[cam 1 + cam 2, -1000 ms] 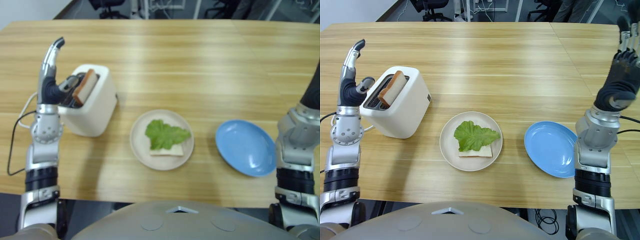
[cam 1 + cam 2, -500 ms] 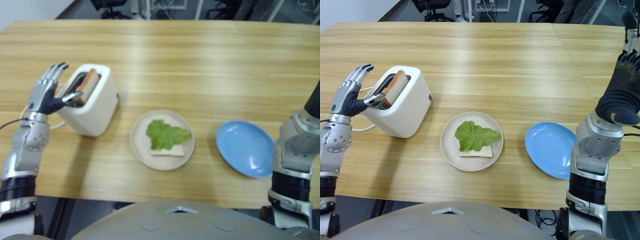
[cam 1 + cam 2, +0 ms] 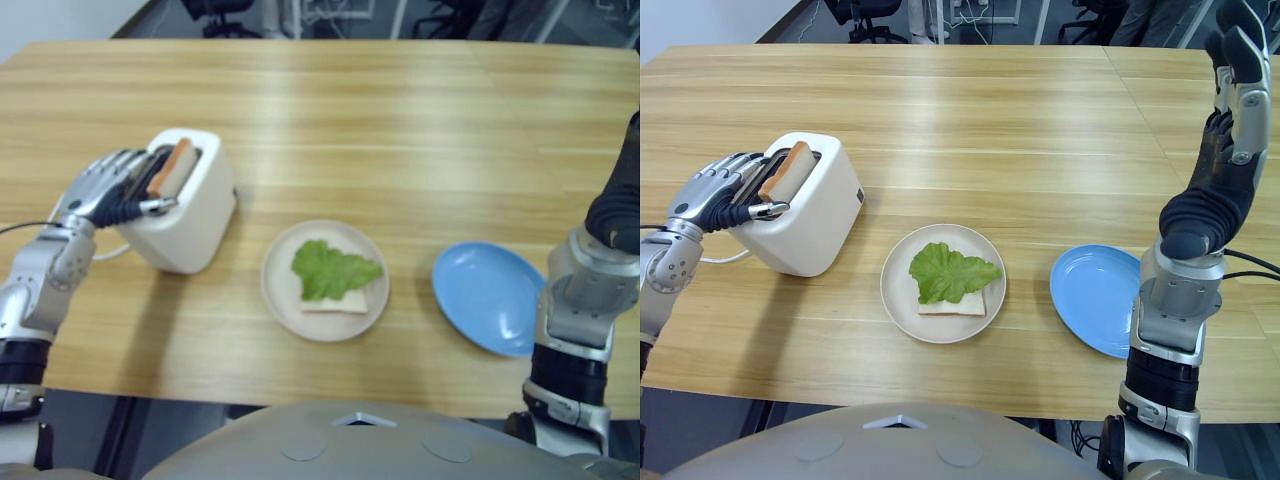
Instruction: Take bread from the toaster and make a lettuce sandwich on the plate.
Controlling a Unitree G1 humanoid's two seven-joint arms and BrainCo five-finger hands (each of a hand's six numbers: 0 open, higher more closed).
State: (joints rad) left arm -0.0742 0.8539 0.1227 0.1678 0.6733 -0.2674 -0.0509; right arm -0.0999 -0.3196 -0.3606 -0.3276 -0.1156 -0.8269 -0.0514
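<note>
We see left hand (image 3: 718, 198) spread open, empty, at toaster (image 3: 815, 220) beside bread slice (image 3: 786, 171); right hand (image 3: 1232, 105) raised, fingers straight, holding nothing.

Toaster (image 3: 822, 222) open from above, bread (image 3: 786, 170) sticking up out of slot. Its L side is crowded: left hand (image 3: 712, 198) w/ fingers (image 3: 740, 165) at the top edge, cord (image 3: 716, 258) below. Wide room on tabletop (image 3: 990, 120) behind, and btwn toaster & plate (image 3: 896, 300). Narrow gap plate to blue plate (image 3: 1092, 302). Right hand (image 3: 1234, 80) raised above far R edge.
</note>
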